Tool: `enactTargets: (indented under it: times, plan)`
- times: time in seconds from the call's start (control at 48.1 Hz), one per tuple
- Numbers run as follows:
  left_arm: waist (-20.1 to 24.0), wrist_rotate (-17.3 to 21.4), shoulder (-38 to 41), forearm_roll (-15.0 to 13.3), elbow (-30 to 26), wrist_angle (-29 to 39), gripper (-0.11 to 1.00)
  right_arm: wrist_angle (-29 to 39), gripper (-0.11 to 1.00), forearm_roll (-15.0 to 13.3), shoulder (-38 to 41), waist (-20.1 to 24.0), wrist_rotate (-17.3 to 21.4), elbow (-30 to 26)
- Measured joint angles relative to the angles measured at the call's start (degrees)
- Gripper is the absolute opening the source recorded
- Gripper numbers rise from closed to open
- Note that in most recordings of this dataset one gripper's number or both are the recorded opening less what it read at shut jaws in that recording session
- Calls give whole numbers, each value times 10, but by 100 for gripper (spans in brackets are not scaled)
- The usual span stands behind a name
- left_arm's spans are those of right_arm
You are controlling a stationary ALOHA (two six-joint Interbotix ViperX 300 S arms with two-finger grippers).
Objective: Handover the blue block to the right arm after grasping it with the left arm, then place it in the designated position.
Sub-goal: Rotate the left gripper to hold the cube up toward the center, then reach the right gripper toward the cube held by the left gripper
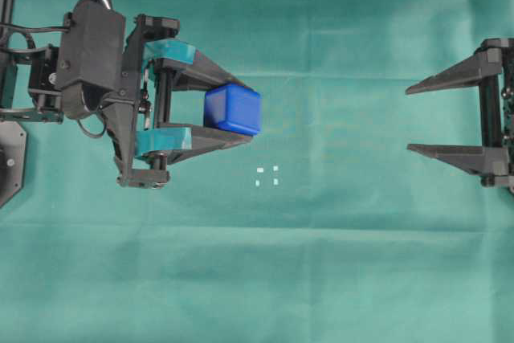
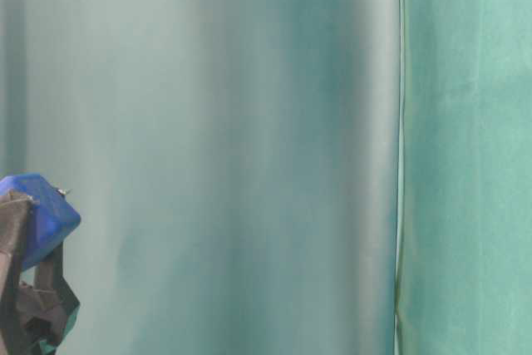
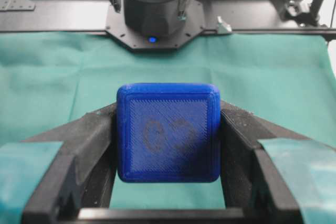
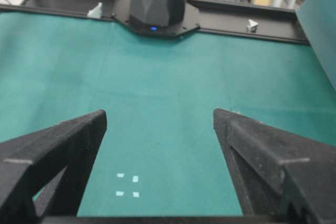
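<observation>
A green cloth covers the table. The left pincer, fingers taped teal, is clamped partway closed on the blue block, lifted clear of the cloth. The four white dots lie at the block's 5 o'clock, nearby. The right pincer, at 3 o'clock and well apart, stands wide and holds nothing.
</observation>
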Motion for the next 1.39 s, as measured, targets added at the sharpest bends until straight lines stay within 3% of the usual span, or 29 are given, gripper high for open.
enactTargets:
  times: [0.582,0.832,1.103,1.394]
  plan:
    - [1,1,0,0,0,0,46,1,93,1,0,0,-4,-4]
    - [1,1,0,0,0,0,46,13,93,-25,0,-1,-32,-32]
    - [1,1,0,-1,0,0,46,37,92,-100,0,0,-110,-66]
    - [1,0,0,0,1,0,46,33,92,-239,0,-1,-239,-90]
